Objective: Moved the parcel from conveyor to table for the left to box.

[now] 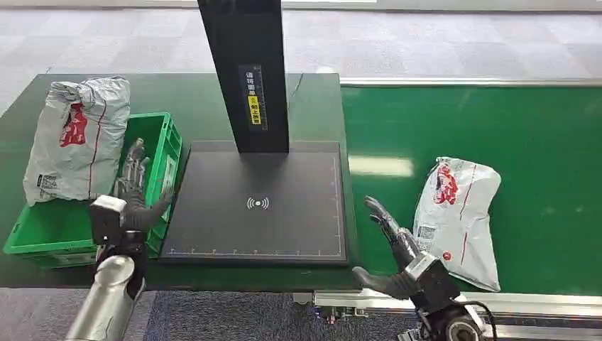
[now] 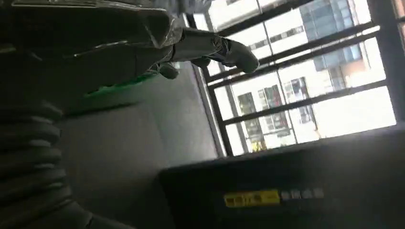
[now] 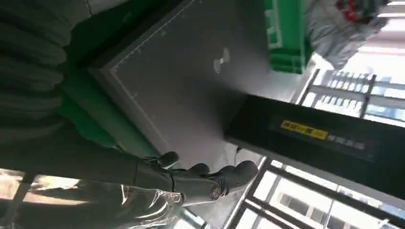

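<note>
Grey parcel (image 1: 458,220) lies on green conveyor (image 1: 539,142), just beside the right hand (image 1: 397,249) on its outer side, long axis running fwd along the fingers (image 1: 380,215). Fingers spread, holding nothing. Left hand (image 1: 131,188) far off at green crate (image 1: 162,135), fingers apart.

Markings on the scan station and the parcels

The black post (image 1: 245,71) carries a vertical label of pale characters above a yellow patch at its 6 o'clock end, too small to read. The dark pad (image 1: 259,206) bears a white wireless-wave sign at centre. The parcel on the conveyor (image 1: 458,220) and the parcel on the crate (image 1: 74,138) each show a red printed logo and a small white shipping label, illegible.
</note>
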